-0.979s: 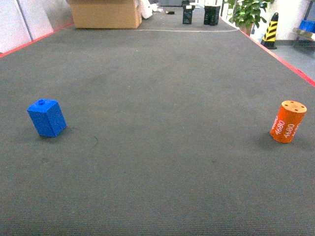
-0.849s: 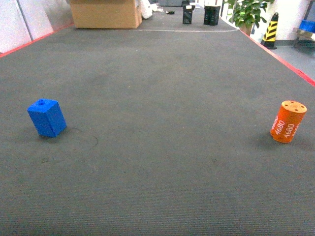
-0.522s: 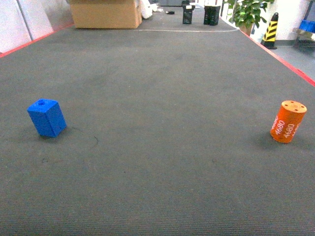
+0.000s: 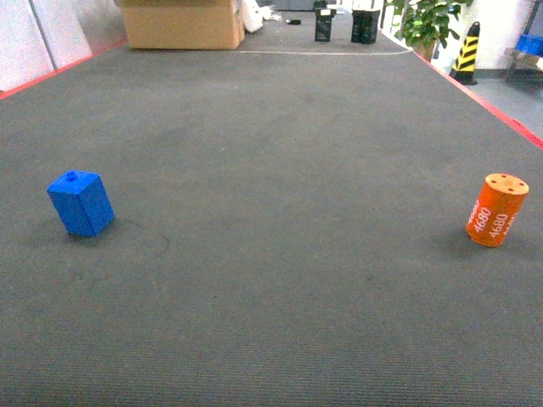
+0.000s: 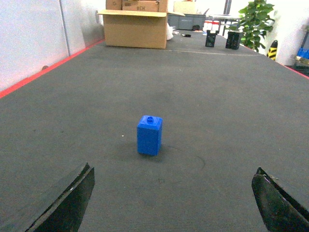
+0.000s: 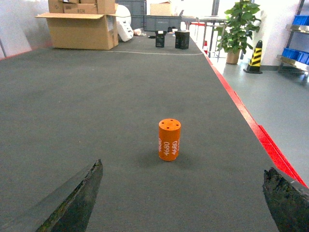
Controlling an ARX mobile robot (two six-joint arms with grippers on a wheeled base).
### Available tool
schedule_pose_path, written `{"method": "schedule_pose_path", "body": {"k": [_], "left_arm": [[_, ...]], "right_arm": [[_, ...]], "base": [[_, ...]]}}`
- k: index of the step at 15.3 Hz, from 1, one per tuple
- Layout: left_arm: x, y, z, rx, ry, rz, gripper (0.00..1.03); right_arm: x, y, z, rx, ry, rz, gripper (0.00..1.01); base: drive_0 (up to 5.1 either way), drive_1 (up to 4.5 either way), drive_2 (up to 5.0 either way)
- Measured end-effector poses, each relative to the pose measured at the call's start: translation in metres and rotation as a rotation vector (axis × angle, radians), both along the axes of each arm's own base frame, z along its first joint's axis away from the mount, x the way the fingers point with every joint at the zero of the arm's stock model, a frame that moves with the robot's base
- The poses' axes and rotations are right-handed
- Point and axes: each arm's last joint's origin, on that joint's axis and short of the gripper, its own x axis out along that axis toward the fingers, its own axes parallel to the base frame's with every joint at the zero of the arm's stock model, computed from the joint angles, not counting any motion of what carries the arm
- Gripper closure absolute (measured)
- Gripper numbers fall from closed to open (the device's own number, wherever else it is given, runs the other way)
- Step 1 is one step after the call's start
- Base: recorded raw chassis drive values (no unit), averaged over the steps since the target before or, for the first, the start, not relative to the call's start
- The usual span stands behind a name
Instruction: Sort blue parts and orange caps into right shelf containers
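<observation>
A small blue part (image 4: 81, 203) with a round stud stands a little tilted at the left of the dark grey mat (image 4: 280, 170). An orange cap (image 4: 496, 209) marked "4680" stands upright at the right. The left wrist view has the blue part (image 5: 149, 135) ahead of my left gripper (image 5: 174, 170), which is open and empty, well short of it. In the right wrist view the orange cap (image 6: 169, 139) stands ahead of my right gripper (image 6: 183, 166), also open and empty. Neither gripper shows in the head view. The right shelf and containers are in view.
A red border (image 4: 488, 103) runs along the mat's right edge, close to the orange cap. At the far end stand a cardboard box (image 4: 182, 24) and two black objects (image 4: 365, 25). A potted plant (image 4: 428, 25) and a striped bollard (image 4: 465, 52) stand beyond the right edge.
</observation>
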Motion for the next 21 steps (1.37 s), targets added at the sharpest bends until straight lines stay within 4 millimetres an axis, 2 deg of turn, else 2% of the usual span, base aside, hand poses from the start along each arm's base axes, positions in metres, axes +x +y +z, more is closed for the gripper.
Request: {"method": "schedule_pose_path", "body": {"k": [21], "left_arm": [[0.0000,0.0000,0.0000,0.000,0.000,0.000,0.05]], "right_arm": [[0.0000,0.0000,0.0000,0.000,0.000,0.000,0.03]], "base": [[0.0,0.00,0.0]]}}
